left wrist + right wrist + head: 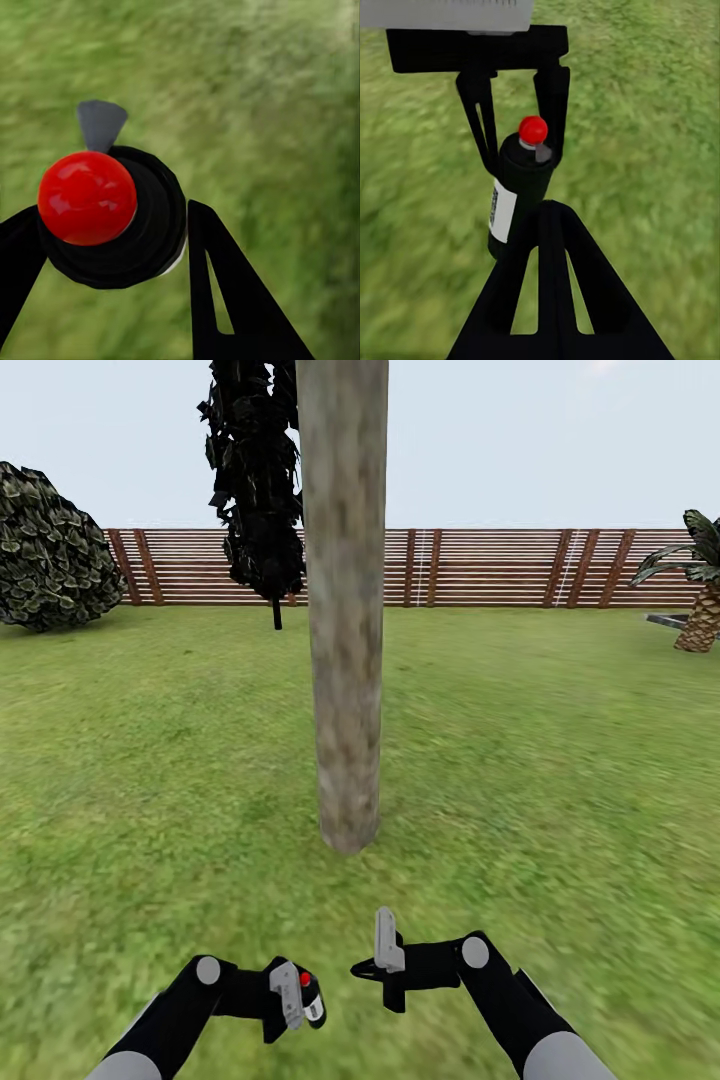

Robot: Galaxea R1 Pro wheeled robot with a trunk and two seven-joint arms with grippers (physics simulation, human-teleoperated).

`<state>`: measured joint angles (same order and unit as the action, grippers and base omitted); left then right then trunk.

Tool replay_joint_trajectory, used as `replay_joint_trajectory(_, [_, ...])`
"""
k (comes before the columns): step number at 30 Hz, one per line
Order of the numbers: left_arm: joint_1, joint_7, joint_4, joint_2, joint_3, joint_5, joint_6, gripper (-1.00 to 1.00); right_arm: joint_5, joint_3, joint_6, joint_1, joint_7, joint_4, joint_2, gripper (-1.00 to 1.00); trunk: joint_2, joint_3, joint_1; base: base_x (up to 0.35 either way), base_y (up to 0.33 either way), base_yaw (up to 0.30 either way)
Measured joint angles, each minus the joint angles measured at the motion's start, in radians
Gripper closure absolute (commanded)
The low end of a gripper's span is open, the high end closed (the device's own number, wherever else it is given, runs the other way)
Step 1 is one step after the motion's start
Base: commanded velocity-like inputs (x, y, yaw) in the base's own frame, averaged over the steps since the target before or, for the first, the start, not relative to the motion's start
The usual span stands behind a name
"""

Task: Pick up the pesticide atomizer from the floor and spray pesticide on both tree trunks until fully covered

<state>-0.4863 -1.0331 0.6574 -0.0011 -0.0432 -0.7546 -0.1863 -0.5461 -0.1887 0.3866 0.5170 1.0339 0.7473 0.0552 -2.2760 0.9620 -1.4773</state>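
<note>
A thick pale grey-brown tree trunk (345, 660) rises from the garden lawn (560, 780) straight ahead, its base about a metre beyond my grippers and its crown out of frame. My left gripper (298, 998) is shut on the pesticide atomizer (313, 1002), a black bottle with a white label and a red cap. The left wrist view looks down on that red cap (86, 196), with a black finger (225, 300) on each side of the bottle. In the right wrist view the atomizer (519, 196) hangs in the left gripper (519, 135). My right gripper (384, 948) is shut and holds nothing, just right of the atomizer.
A slim near-black tree (255, 480) stands behind the trunk to the left. A dark leafy bush (50, 550) is far left and a scaly palm (700, 610) far right. The brown slat fence (480, 565) closes the back of the lawn.
</note>
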Motion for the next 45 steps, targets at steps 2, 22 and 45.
replay_joint_trajectory(2, [0.000,0.000,0.000,0.000,0.000,0.003,-0.001,1.00,0.000,0.000,0.000,0.000,0.000,0.000,0.000,1.00,0.000,0.000,0.000,0.000,0.000,0.000])
replay_joint_trajectory(22, [-0.002,-0.120,0.002,-0.023,0.000,0.078,-0.046,1.00,-0.001,0.000,0.000,0.000,0.000,0.002,0.000,1.00,0.000,0.000,0.000,0.000,0.000,0.000])
replay_joint_trajectory(45, [0.000,-0.121,0.002,-0.054,-0.001,0.107,-0.060,1.00,0.000,0.000,0.000,0.000,-0.001,0.003,0.000,1.00,0.000,0.000,0.000,0.000,0.000,0.000])
